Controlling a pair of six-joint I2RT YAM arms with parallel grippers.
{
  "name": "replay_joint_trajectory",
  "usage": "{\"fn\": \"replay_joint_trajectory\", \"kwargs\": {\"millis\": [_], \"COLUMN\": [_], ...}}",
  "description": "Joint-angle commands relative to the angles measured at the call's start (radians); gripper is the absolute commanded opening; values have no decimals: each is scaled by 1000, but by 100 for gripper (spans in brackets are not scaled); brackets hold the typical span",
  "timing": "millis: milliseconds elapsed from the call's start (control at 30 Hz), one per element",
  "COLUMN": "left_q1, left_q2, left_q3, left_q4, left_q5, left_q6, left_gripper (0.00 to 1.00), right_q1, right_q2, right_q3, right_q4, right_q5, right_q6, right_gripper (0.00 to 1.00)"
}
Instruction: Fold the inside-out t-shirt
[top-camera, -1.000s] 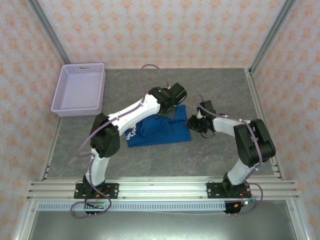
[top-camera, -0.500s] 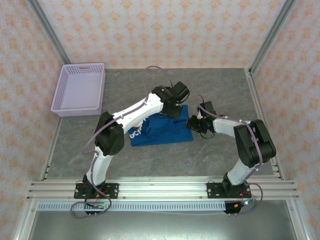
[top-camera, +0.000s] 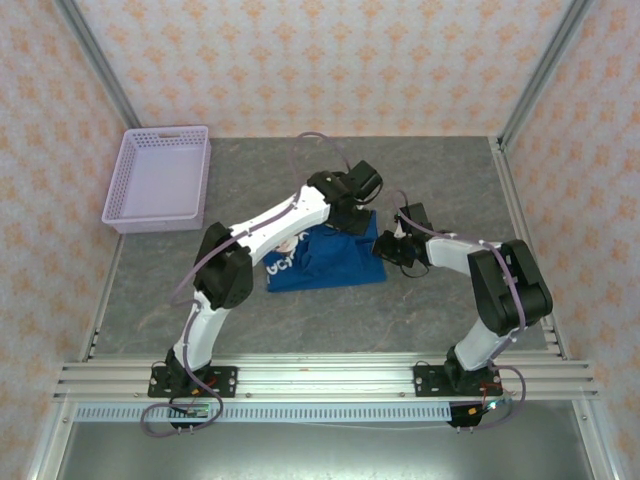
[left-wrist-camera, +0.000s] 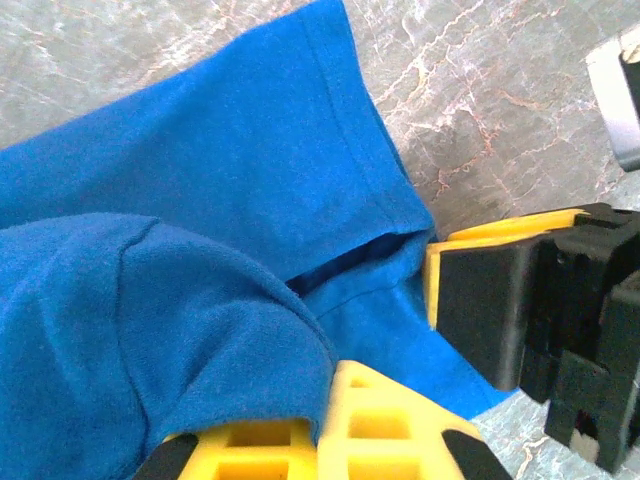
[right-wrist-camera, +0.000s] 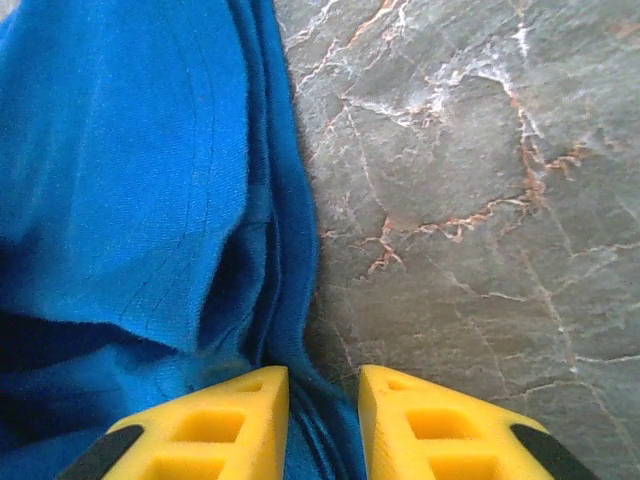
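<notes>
Since a second ago my left arm has swung farther right, dragging the near-left end of the inside-out t-shirt (top-camera: 335, 262) with it, so the blue cloth sits more bunched at mid-counter. My left arm rises from its base, bends at the elbow and slants across the shirt's left part, putting the left gripper (top-camera: 350, 217) over the far right corner. In the left wrist view the left gripper (left-wrist-camera: 325, 430) has its jaws closed on a bulging fold of the shirt (left-wrist-camera: 200, 200).

My right arm folds at its elbow and stretches its forearm low and leftward, bringing the right gripper (top-camera: 385, 247) to the shirt's right edge. There the right gripper (right-wrist-camera: 325, 410) holds its jaws narrowly apart with the hem of the shirt (right-wrist-camera: 130, 180) running between them; I cannot tell whether they pinch it.

White lettering shows at the shirt's left end. The grey marbled counter (top-camera: 440, 180) lies bare to the right, and a lavender basket (top-camera: 160, 185) stands well apart at far left.
</notes>
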Motion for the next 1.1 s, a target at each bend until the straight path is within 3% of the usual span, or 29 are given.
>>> {"fn": "replay_joint_trajectory", "kwargs": {"millis": [0, 67, 167, 267, 367, 500, 633, 867, 967, 1067], "left_q1": [-1, 0, 0, 5, 19, 76, 161, 183, 177, 173], "left_q2": [57, 85, 105, 95, 26, -147, -249, -165, -103, -45], "left_q3": [47, 80, 125, 155, 108, -95, -263, -252, -205, -159], "left_q4": [39, 44, 63, 71, 97, 183, 212, 172, 166, 145], "left_q5": [47, 63, 80, 75, 35, 25, 78, 166, 188, 199], "left_q6": [-14, -18, -17, 4, 31, 49, 32, 19, 20, 30], "left_gripper": [13, 30, 48, 58, 65, 68, 71, 67, 60, 50], "right_q1": [8, 7, 7, 7, 22, 81, 160, 237, 253, 259], "right_q2": [-48, -114, -231, -358, -460, -510, -412, -290, -234, -195], "right_q3": [-20, -30, -74, -134, -202, -215, -155, -124, -101, -102], "right_q4": [-98, -143, -179, -170, -80, 27, 73, 155, 175, 236], "right_q5": [37, 106, 203, 263, 229, 168, 115, 91, 88, 76], "right_q6": [-10, -9, 0, 18, 4, -12, -10, 131, 162, 201], "right_gripper": [29, 31, 33, 37, 43, 50, 55, 61, 61, 54]}}
